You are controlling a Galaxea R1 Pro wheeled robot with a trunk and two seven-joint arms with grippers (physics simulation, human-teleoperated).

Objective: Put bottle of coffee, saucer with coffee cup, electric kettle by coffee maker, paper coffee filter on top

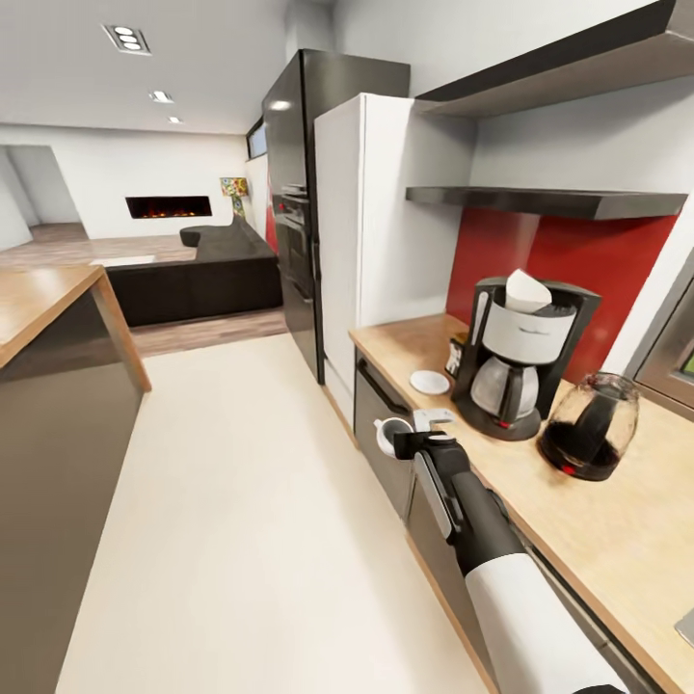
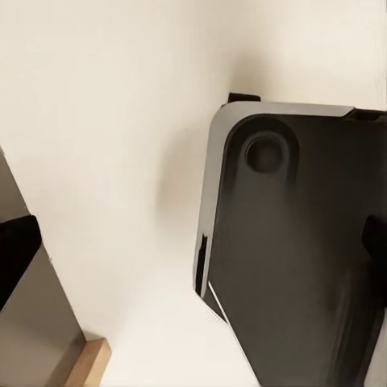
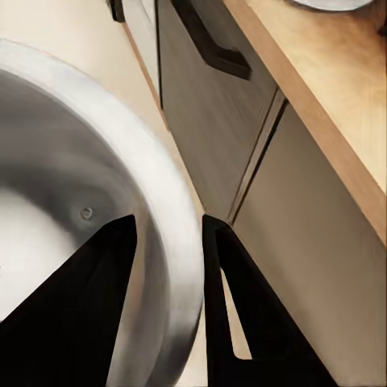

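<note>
No readable text anywhere. Faint grey mark on coffee maker (image 1: 521, 359) white front panel, too blurred to read. Label on bottle of coffee (image 1: 455, 355), at machine's 9 o'clock, illegible.

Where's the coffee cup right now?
The coffee cup is in the right end effector, held in front of the kitchen countertop edge, not yet over it. The empty saucer lies just beyond, left of the coffee maker.

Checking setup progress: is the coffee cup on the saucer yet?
Not yet. The right gripper holds the coffee cup by its rim over the floor, off the countertop edge; the saucer sits bare.
</note>
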